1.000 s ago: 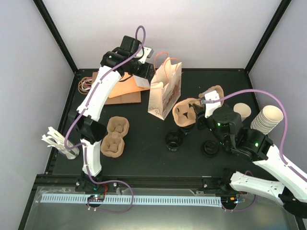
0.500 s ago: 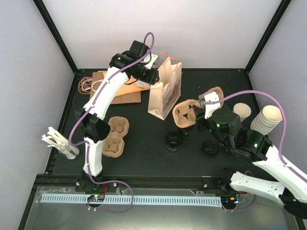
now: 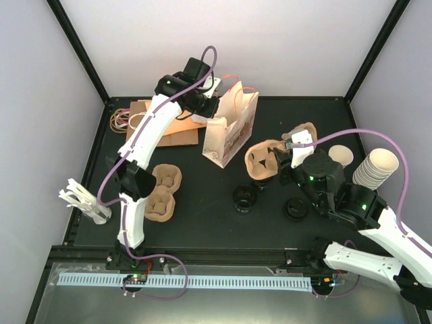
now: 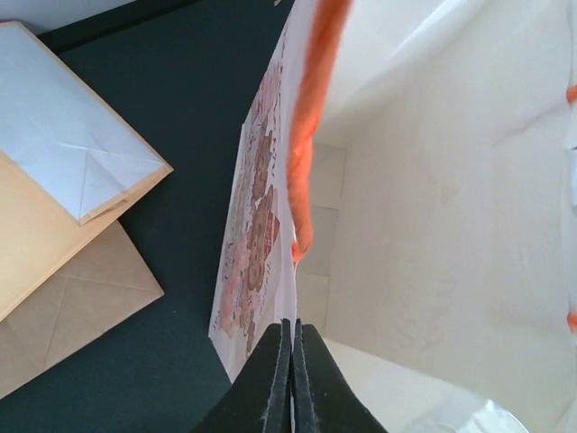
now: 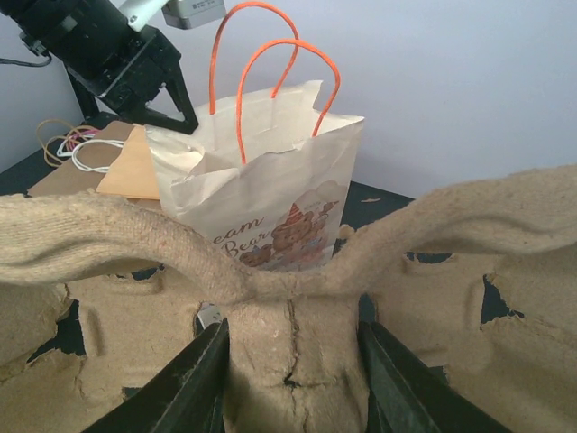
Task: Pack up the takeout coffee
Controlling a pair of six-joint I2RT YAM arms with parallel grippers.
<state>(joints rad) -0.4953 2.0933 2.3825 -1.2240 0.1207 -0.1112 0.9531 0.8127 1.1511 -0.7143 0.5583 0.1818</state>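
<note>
White arms (image 3: 145,135), black joints (image 3: 135,182) and fingers (image 4: 270,383), purple cables (image 3: 351,131).

Bright, even light, soft shadows on the dark bench (image 3: 202,216); the paper bag (image 4: 433,225)'s orange handle (image 4: 311,108) blurs close up.

A moulded pulp cup carrier (image 5: 487,225) was seen filling the foreground, its central ridge clamped between the dark fingers (image 5: 203,379) of the right gripper (image 5: 293,383). Behind it, a printed paper bag (image 5: 270,207) with orange handles was stood open on the dark table (image 5: 13,176), with the left arm (image 5: 104,50) placed at its left rim.
</note>
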